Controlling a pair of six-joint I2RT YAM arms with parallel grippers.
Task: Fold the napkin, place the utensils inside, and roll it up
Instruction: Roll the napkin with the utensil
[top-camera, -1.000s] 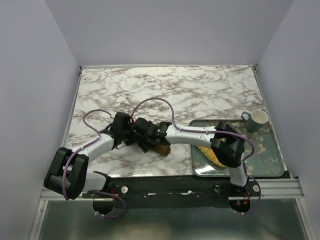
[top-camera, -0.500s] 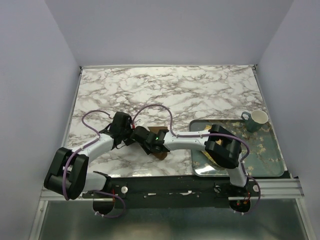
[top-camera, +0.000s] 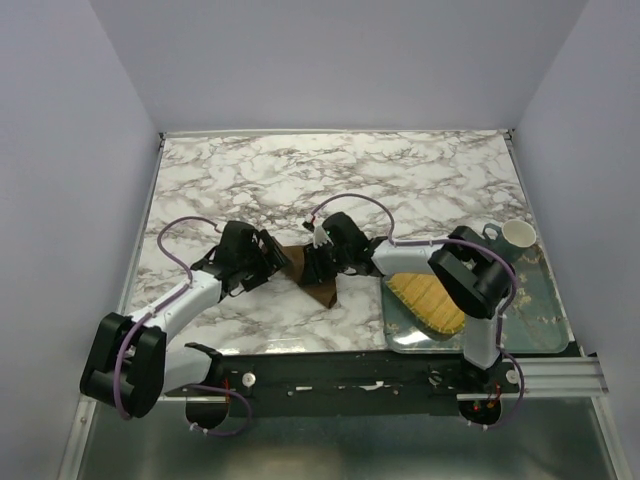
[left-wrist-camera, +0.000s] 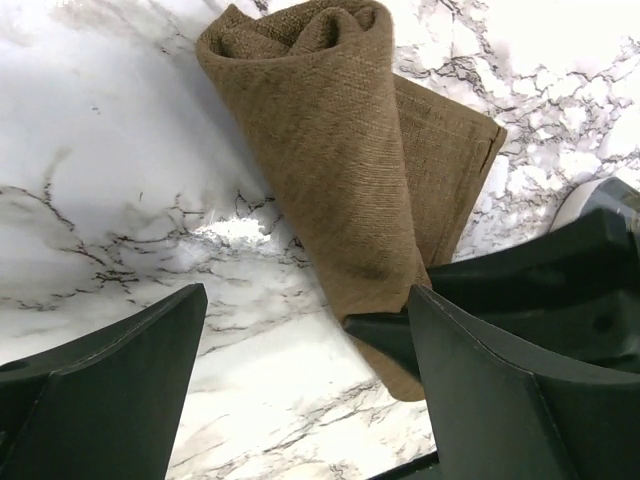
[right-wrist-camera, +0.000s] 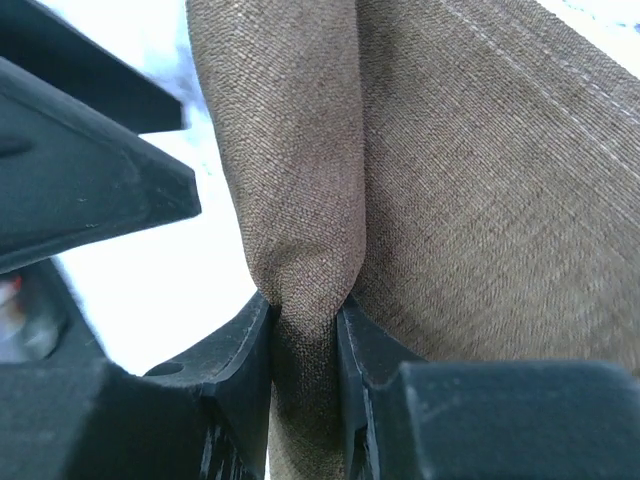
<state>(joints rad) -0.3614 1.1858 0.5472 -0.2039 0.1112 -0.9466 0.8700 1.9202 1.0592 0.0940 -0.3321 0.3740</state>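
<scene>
Napkin (top-camera: 316, 282): seen lying near the middle of the table (top-camera: 400, 180), between the two grippers; folded and largely rolled into a thick tube, with a flat flap left out beside the roll.
Mat (top-camera: 425, 302): laid in the tray (top-camera: 470, 350) at the near right, well apart from the napkin; untouched.
Left gripper (left-wrist-camera: 305, 300): jaws held wide apart at the roll's end; nothing is gripped.
Right gripper (right-wrist-camera: 305, 312): closed on a pinched fold of the napkin.
Fork: not seen anywhere; it may be wrapped inside the roll, but that cannot be told.
Mug (top-camera: 515, 235): stood at the tray's far corner.
Done: folding and most of the rolling are judged finished.
Left: the flap is to be rolled in and the bundle released.
</scene>
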